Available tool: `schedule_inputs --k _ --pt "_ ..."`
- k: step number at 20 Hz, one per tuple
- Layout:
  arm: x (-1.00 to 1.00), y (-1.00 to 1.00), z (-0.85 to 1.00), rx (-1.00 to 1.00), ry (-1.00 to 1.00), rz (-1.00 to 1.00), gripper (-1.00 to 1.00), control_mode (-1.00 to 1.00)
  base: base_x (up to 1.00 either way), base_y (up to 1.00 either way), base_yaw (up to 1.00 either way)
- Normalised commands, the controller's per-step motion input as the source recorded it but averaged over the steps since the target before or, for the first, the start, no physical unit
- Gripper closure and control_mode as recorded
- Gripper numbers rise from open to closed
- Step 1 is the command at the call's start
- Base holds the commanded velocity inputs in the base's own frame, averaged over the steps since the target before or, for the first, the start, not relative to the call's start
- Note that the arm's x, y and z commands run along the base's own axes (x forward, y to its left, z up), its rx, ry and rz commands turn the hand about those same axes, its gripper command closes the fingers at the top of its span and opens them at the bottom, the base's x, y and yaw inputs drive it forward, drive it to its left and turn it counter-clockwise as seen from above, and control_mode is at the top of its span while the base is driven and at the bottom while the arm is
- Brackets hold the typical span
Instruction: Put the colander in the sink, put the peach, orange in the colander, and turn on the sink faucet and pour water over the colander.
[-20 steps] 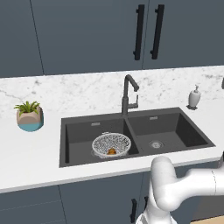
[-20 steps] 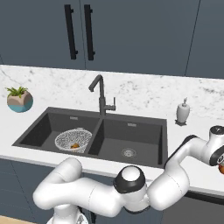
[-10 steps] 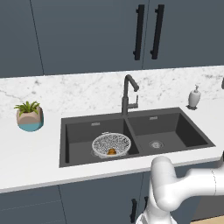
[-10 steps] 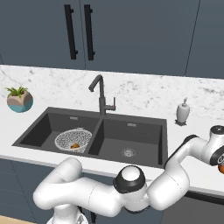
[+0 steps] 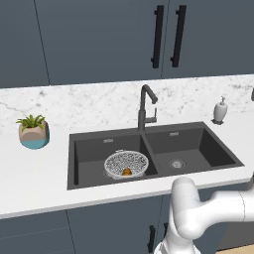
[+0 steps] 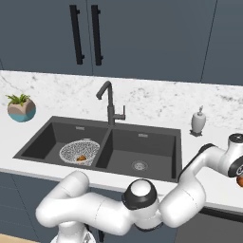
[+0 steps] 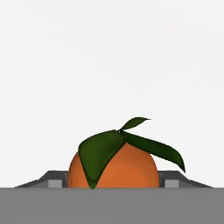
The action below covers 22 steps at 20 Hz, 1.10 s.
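Little has moved in the two base views since a second ago. The arm has risen slightly; the bowl and the fruit in it sit in the same spots.

Look at the hand view. Your end effector [image 7: 113, 180] is clamped on the orange [image 7: 118, 168]. One small dark fingertip [image 7: 54, 180] touches the left side of the fruit, and the other touches its right side. The orange is round and deep orange, with dark green leaves on top. Everything behind it is plain white, so you cannot tell if it rests on something or hangs in the air.

In the right base view, your arm [image 6: 209, 159] bends far out to the right, past the sink [image 5: 99, 149]. It ends over the white counter [image 5: 34, 173], at the edge of the picture.

The colander [image 5: 119, 161] sits in the left basin of the sink, near the wall between the two basins. The peach [image 5: 126, 171] lies inside the colander, on the side nearest to you. It looks more yellow than the orange.

The sink faucet [image 5: 144, 106] stands upright behind the sink, in line with the wall between the basins.

A plant pot [image 5: 33, 135] stands on the counter, well to the left of the sink. A white soap dispenser [image 5: 220, 110] stands at the back, near the sink's far right corner.
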Motion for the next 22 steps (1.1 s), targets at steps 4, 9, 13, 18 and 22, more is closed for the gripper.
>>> schedule_inputs --k 4,9,13,18,22 --pt "-0.35 0.38 0.38 0.0 0.0 0.0 1.0 -1.0 0.0 0.0 0.0" --pt "-0.39 0.59 0.3 0.0 0.0 0.01 1.0 -1.0 0.0 0.0 0.0" --pt "-0.52 0.8 0.07 0.0 0.0 0.03 1.0 -1.0 0.0 0.0 0.0" --pt "-0.57 0.82 0.11 0.0 0.0 0.02 1.0 -1.0 0.0 0.0 0.0" --pt "-0.18 0.83 0.3 0.01 0.0 0.04 1.0 -1.0 0.0 0.0 0.0"
